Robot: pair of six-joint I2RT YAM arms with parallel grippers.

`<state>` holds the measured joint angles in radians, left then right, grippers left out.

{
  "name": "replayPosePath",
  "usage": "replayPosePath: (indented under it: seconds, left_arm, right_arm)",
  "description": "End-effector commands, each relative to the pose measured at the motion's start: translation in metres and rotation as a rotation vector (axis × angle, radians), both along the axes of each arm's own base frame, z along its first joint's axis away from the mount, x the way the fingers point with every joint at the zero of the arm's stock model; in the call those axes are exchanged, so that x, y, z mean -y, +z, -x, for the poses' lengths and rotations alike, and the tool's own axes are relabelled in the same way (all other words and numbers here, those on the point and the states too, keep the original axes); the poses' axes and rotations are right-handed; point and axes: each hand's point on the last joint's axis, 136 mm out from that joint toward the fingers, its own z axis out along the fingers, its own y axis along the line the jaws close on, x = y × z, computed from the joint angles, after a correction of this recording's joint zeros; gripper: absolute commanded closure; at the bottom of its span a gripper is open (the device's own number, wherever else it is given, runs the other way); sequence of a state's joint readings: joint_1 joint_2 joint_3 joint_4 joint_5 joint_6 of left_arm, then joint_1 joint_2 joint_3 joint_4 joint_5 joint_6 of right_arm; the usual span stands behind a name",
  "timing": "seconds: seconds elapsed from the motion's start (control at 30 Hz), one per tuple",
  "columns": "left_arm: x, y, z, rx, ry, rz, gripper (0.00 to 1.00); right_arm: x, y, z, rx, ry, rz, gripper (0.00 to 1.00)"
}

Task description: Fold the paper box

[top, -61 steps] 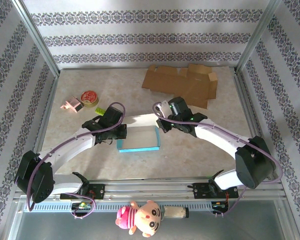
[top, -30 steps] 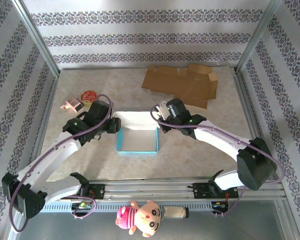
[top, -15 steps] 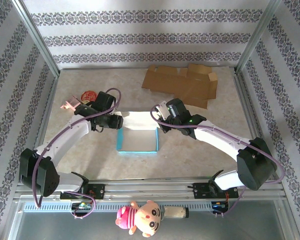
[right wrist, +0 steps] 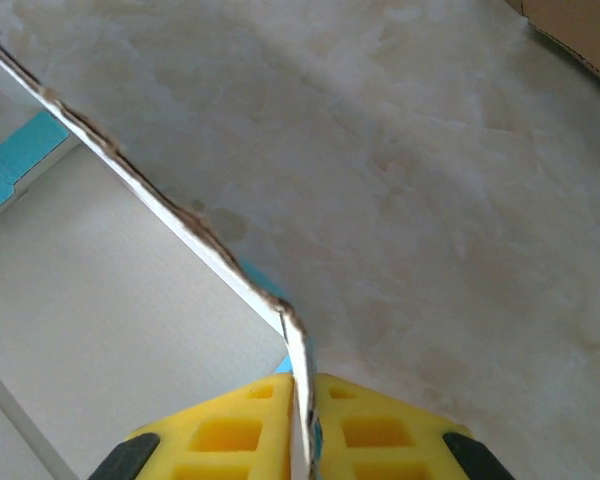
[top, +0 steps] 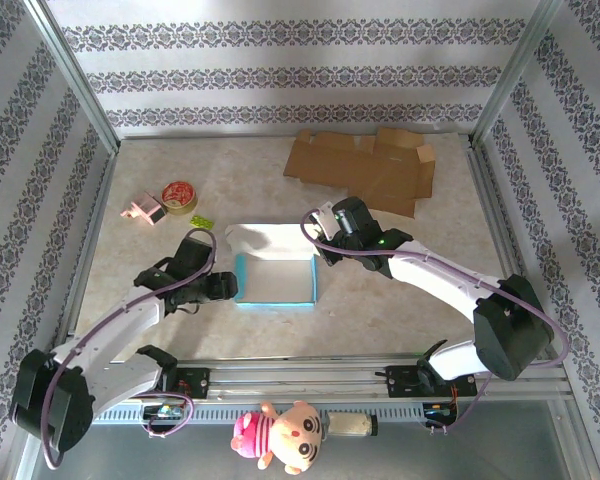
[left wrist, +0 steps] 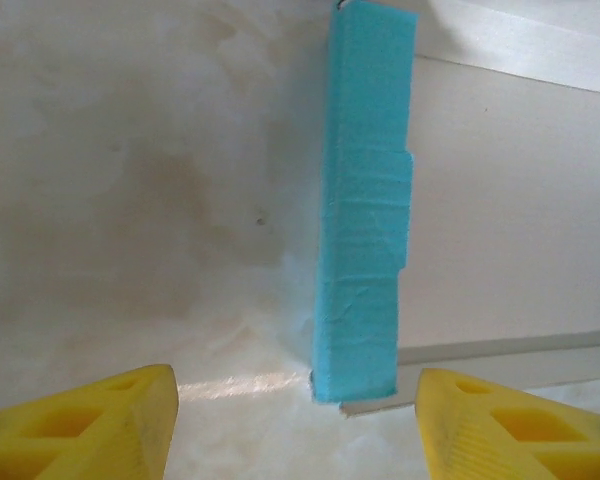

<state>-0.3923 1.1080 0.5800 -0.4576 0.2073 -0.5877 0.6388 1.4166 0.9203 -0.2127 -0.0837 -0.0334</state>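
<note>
The paper box (top: 275,281), blue outside and white inside, lies open in the middle of the table with a white flap (top: 268,238) spread at its far side. My left gripper (top: 226,287) stands open at the box's left wall. In the left wrist view that blue wall (left wrist: 366,200) runs away from my left gripper (left wrist: 298,425), its near end between the yellow fingertips (left wrist: 90,425) and touching neither. My right gripper (top: 321,246) is shut on the box's far right corner. In the right wrist view the thin wall edge (right wrist: 297,350) is pinched in my right gripper (right wrist: 301,415).
Flat brown cardboard (top: 365,168) lies at the back right. A tape roll (top: 179,195), a pink object (top: 142,210) and a small green piece (top: 200,220) sit at the left. A plush toy (top: 280,433) hangs at the near rail. Metal posts frame the table.
My left arm has come away from the far left flap and moved nearer, to the box's left wall, with its jaws wider. The right arm has held still.
</note>
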Motion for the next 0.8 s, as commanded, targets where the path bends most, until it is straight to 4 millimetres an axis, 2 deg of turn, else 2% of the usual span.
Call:
replayPosePath:
  seconds: [0.0,0.1,0.17,0.33,0.5,0.67,0.77]
  left_arm:
    - [0.024,0.005,-0.030,0.051,-0.008,0.088,0.35]
    - [0.024,-0.006,-0.041,0.035,-0.011,0.048,0.36]
    - [0.020,-0.011,-0.047,0.035,-0.007,0.007,0.42]
    - [0.017,-0.025,-0.055,0.002,-0.025,-0.053,0.65]
    - [0.011,-0.036,-0.051,-0.031,-0.043,-0.106,0.83]
    - [0.010,-0.036,-0.049,-0.027,-0.049,-0.114,0.85]
    - [0.005,-0.032,-0.053,-0.002,-0.038,-0.139,0.93]
  right_arm:
    - [-0.003,0.005,-0.005,0.015,0.011,-0.005,0.87]
    - [-0.001,0.002,-0.002,0.011,0.010,-0.002,0.87]
    - [0.000,0.000,-0.002,0.006,0.011,0.000,0.87]
    - [-0.002,-0.002,-0.001,-0.002,0.014,-0.003,0.87]
    - [-0.005,-0.006,0.000,-0.019,0.021,-0.009,0.87]
    - [-0.006,-0.007,0.000,-0.023,0.026,-0.008,0.87]
    - [-0.005,-0.009,0.001,-0.024,0.028,-0.002,0.87]
